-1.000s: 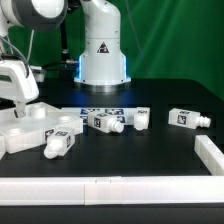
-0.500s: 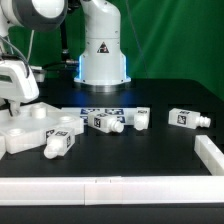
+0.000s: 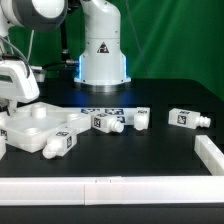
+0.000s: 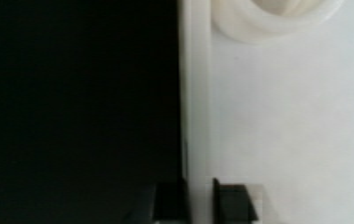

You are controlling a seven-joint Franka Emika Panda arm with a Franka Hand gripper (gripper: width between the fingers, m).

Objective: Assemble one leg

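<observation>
Four stubby white legs with tags lie on the black table: one [image 3: 57,145] against the panel's front edge, one [image 3: 103,123], one [image 3: 140,119] and one [image 3: 186,118] further to the exterior view's right. My gripper [image 3: 9,108] is at the exterior view's left, shut on the edge of the large flat white panel [image 3: 35,127]. In the wrist view my gripper [image 4: 200,202] has its two dark fingers on either side of the panel's edge [image 4: 272,120], with a round socket [image 4: 280,18] beyond. No leg is in my gripper.
The marker board [image 3: 100,111] lies behind the legs, in front of the robot base [image 3: 102,55]. A white rail [image 3: 100,186] runs along the table's front, and another [image 3: 209,150] along the exterior view's right.
The panel in my gripper has shifted a little toward the exterior view's right and changed its tilt. The legs have stayed in place.
</observation>
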